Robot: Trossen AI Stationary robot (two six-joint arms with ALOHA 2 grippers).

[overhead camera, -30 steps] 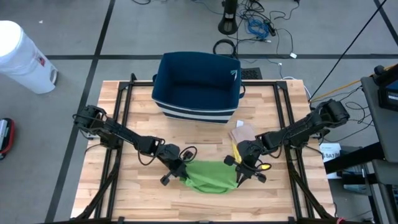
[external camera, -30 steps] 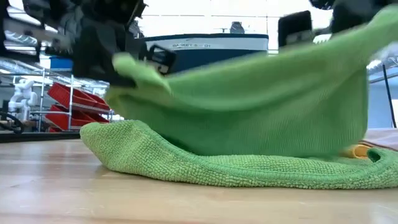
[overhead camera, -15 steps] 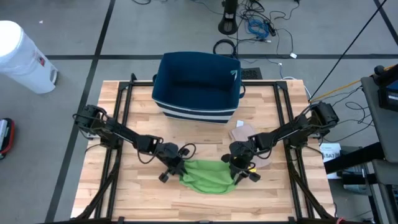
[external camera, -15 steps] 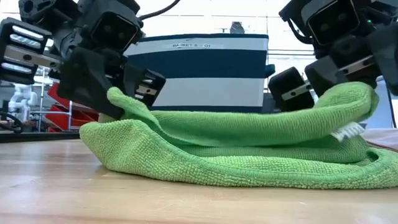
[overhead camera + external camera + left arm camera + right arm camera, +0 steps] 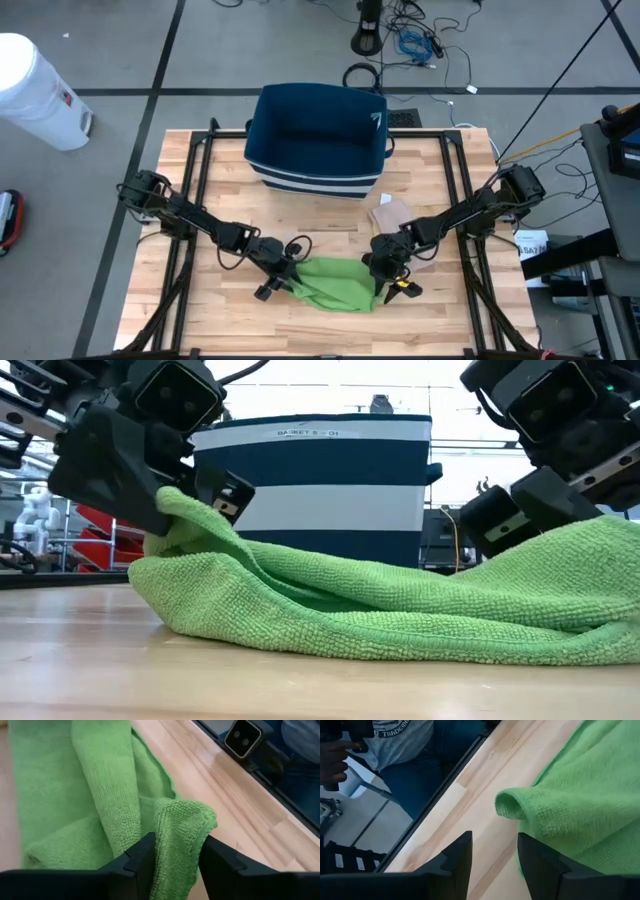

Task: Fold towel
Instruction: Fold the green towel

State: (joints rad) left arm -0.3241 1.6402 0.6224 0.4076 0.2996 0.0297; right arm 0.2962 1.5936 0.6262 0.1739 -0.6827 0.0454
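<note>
The green towel [image 5: 335,285] lies folded over itself on the wooden table, near the front middle. My left gripper [image 5: 283,283] is at the towel's left end. Its fingers stand apart, with a raised towel corner [image 5: 182,822] between them. My right gripper [image 5: 388,278] is open at the towel's right end. Only bare table shows between its fingers [image 5: 462,855]. The towel's right corner [image 5: 512,806] lies just ahead of them, curled and free. In the low view the towel [image 5: 400,610] rises to a peak at my left gripper [image 5: 160,480] and dips in the middle, then rises again under my right gripper [image 5: 530,500]. My left gripper has the towel's folded left corner [image 5: 175,840] between its parted fingers [image 5: 142,857], and the cloth fills the gap. The fingers slant down from the table's left. That corner stands raised, in several layers, and the rest of the towel lies slack on the table.
A navy bin with white stripes [image 5: 316,140] stands at the far middle of the table. A tan flat piece [image 5: 392,212] lies behind my right gripper, and a small yellow thing [image 5: 405,293] lies beside it. A person [image 5: 405,745] is at the table's edge.
Both grippers have sunk toward the table and rolled at the wrist. The towel's upper layer, held up and stretched between them a second ago, now lies over the lower layer. My right gripper has let go of its corner, which rests on the towel.
</note>
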